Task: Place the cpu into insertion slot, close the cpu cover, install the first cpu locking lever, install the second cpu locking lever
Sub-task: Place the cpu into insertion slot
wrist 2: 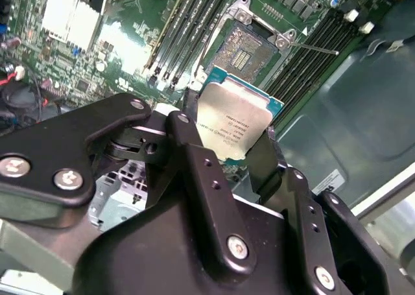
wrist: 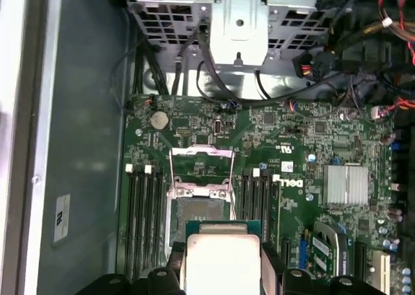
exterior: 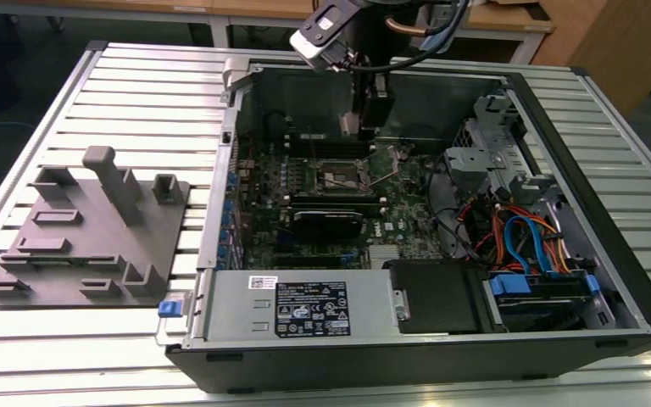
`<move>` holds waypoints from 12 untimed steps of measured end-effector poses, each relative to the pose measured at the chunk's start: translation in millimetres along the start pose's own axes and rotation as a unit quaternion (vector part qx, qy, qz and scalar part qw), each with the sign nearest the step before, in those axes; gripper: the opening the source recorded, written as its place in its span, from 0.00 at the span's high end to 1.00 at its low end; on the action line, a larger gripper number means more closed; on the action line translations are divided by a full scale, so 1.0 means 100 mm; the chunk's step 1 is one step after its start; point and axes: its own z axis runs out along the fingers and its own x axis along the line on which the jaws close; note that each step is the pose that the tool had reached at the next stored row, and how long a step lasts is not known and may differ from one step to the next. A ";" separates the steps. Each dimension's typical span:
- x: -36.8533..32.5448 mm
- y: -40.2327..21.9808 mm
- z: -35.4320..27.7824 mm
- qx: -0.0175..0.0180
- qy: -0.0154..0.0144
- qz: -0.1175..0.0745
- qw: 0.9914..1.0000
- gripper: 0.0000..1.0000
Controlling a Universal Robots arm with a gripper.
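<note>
cpu (wrist 2: 235,123) clamped in end effector (wrist 2: 228,153), above socket (wrist 2: 249,48)

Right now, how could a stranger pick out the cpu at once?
Look into the open computer case on the slatted table, above its green motherboard. There the black fingers hold the cpu by two edges. Unlike the long black memory slots nearby, it is a flat square with a dull silver top.

Silver-topped, green-rimmed cpu (wrist 2: 237,117) clamped in gripper (wrist 2: 230,131), off board; cpu cover (wrist: 201,152) open, board's 12 o'clock in exterior view.
</note>
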 end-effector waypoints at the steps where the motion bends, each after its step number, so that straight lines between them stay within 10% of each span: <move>1: 0.003 0.000 0.006 0.000 0.000 0.001 1.000 0.46; 12: 0.032 -0.001 0.032 0.000 0.000 0.002 1.000 0.46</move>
